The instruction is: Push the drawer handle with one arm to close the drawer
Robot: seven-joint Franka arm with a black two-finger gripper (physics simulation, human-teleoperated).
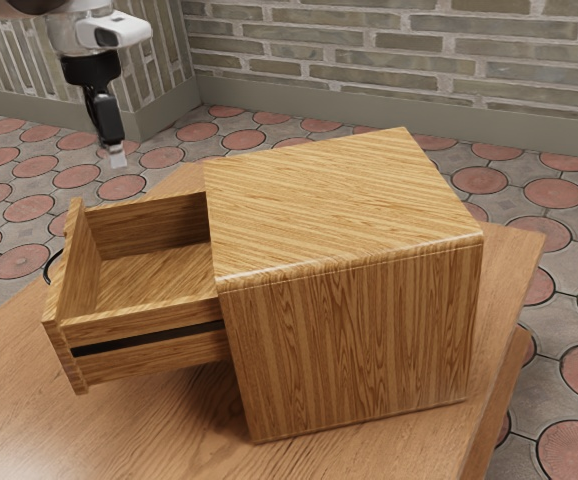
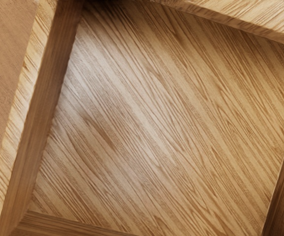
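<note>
Looking down, wrist view shows drawer floor (image 2: 161, 123); exterior view adds handle (image 1: 47, 267).

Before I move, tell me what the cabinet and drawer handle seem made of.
The cabinet looks like satin-finished wood or veneer, from its streaky grain and the soft highlight along its top edge. The handle is black, perhaps painted metal or plastic; its thin visible curve leaves that open.

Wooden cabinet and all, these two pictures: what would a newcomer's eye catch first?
Probably the open drawer, sticking out of the cabinet toward the exterior view's left. Next, the black gripper, hanging in the air above it. Then the reddish tiles on the floor around the table.
</note>
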